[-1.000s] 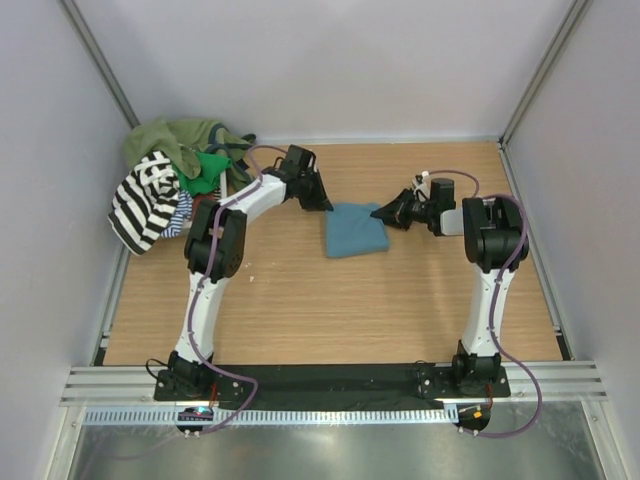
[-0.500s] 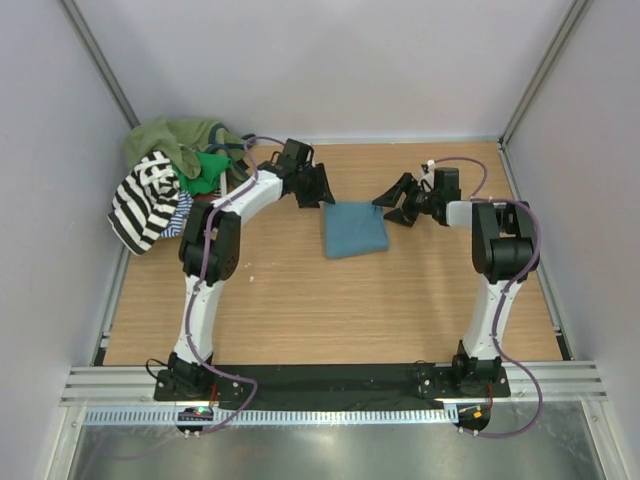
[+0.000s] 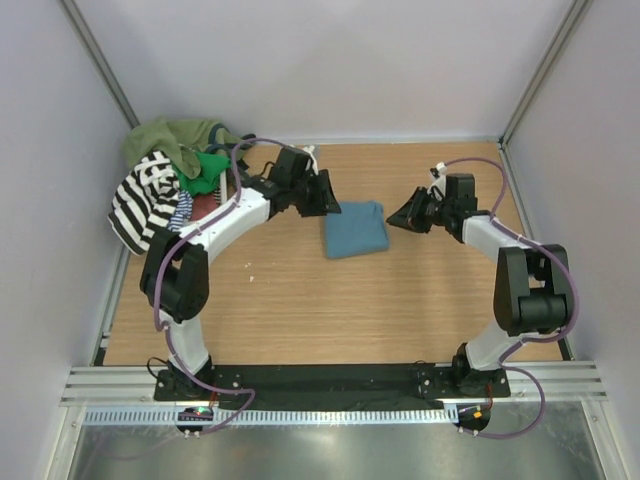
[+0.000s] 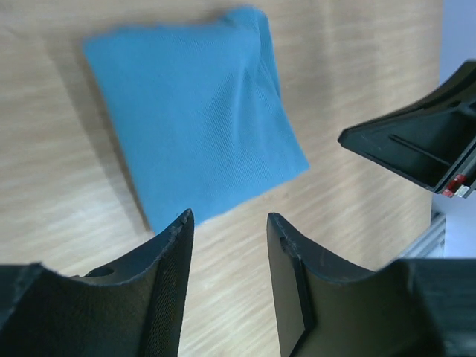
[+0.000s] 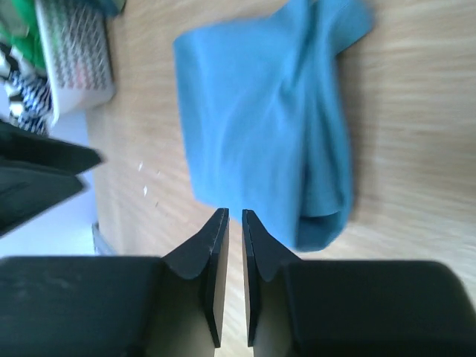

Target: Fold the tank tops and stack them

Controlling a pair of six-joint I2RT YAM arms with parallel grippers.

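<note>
A teal-blue tank top (image 3: 356, 229) lies folded in a small square on the wooden table, with both grippers off it. My left gripper (image 3: 327, 201) hovers at its back left corner. In the left wrist view the left gripper (image 4: 229, 223) is open, with only bare wood between the fingers and the teal top (image 4: 193, 119) just ahead. My right gripper (image 3: 399, 218) is just right of the top. In its own view the right gripper (image 5: 234, 216) shows only a thin slit and holds nothing, and the teal top (image 5: 268, 126) lies beyond. The black-and-white striped top (image 3: 145, 200) lies in the heap at the left.
The heap in the back left corner also holds olive (image 3: 165, 140) and green (image 3: 207, 168) tops. A white slatted basket (image 5: 74, 56) stands beside it. Grey walls enclose the table (image 3: 330, 310) on three sides, and the arm bases sit along the near edge.
Both grippers have let go of the teal top and drawn back from it. The left jaws opened. The right jaws opened wide, then closed again. Both elbows swung outward.
</note>
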